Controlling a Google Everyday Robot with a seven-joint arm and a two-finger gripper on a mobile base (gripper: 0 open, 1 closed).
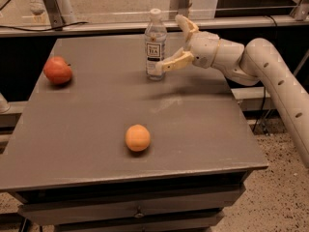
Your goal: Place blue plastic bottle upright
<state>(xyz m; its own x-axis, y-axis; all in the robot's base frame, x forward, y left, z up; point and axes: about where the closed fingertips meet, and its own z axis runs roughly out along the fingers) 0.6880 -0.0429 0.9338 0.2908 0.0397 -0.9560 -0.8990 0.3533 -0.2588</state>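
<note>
The blue plastic bottle [155, 45] stands upright on the grey table [96, 110] near its far edge, white cap up and label facing me. My gripper [175, 41] is just right of the bottle, reaching in from the right on the white arm [270, 76]. Its fingers [173, 62] are spread open, the near one close to the bottle's lower right side and the far one [186, 25] behind and apart from it. The gripper holds nothing.
A red apple [57, 70] lies at the table's left side. An orange [137, 137] lies toward the front middle. A rail and glass panel [96, 28] run behind the table's far edge. Drawers [135, 209] sit below the front edge.
</note>
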